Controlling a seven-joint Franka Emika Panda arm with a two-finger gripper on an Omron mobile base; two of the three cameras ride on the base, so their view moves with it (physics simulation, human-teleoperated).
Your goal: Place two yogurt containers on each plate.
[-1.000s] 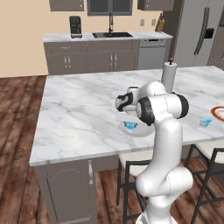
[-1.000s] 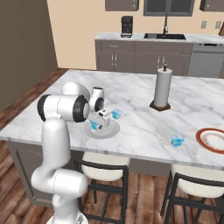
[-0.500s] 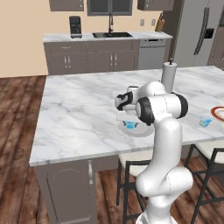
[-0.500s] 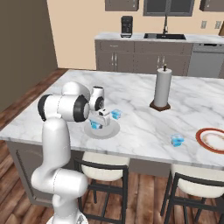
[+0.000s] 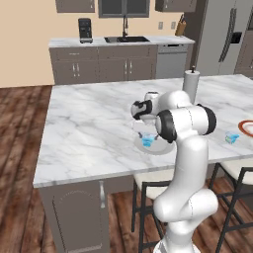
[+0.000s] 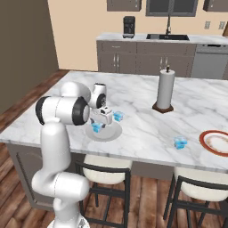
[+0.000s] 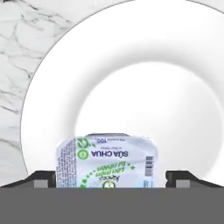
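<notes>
In the left base view the gripper (image 5: pixel 144 129) hangs low over the plain pale plate (image 5: pixel 159 147) near the island's front edge, and a yogurt container (image 5: pixel 147 140) sits on that plate directly beneath the hand — so the hand's way out is probably straight up. Another yogurt container (image 5: pixel 231 137) stands well apart toward the right end of the marble island (image 5: pixel 84 128), just beside the red-rimmed plate (image 5: pixel 246 128), not on it. A paper-towel holder (image 5: pixel 190 85) rises behind the arm. From the right base view the gripper (image 6: pixel 99 123) is again over the pale plate (image 6: pixel 111 133), with a container (image 6: pixel 96 128) under it on the plate; a second container (image 6: pixel 118 116) lies on the marble just beside the plate's far rim, touching it or nearly so — I cannot tell which. A third container (image 6: pixel 180 142) stands on bare stone near the red-rimmed plate (image 6: pixel 216 142), so that one looks like work still to do, and the one by the pale plate is the nearer candidate for the next reach. In the hand view the container (image 7: pixel 106 162) lies between the fingertips (image 7: pixel 43 179), its long side running across from one tip to the other; the jaws stand spread, with a gap showing at each side, so it rests on the plate (image 7: pixel 175 57) unpinched. Stools stand below the island, cabinets and a sink behind.
</notes>
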